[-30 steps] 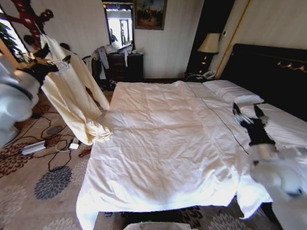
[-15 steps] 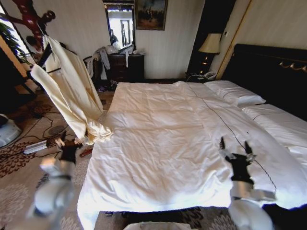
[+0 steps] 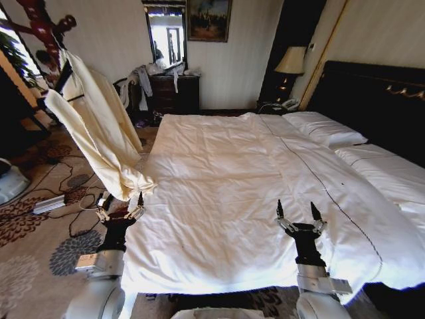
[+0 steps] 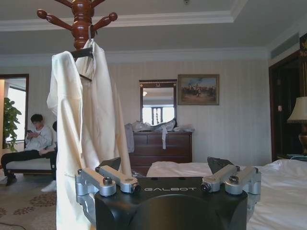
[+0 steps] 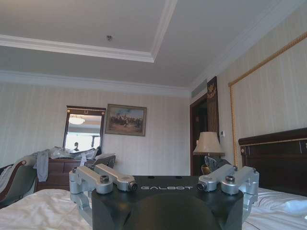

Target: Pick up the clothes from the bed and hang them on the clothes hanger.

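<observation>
The cream robe hangs on the hanger from the coat stand, far left, long axis vertical. The left gripper, jaws apart and empty, is nearer, below its hem. The right gripper, likewise apart, hovers over the bed.

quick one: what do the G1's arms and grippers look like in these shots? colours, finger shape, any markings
Both match. The left gripper and right gripper have black bodies, silver-grey metal linkages with round pivot bolts, and two thin dark pointed fingers each. The wrist views show white GALBOT lettering on the black housing. Wrists are black; further back, the arm segments are light grey and rounded. No loose cables visible.
</observation>
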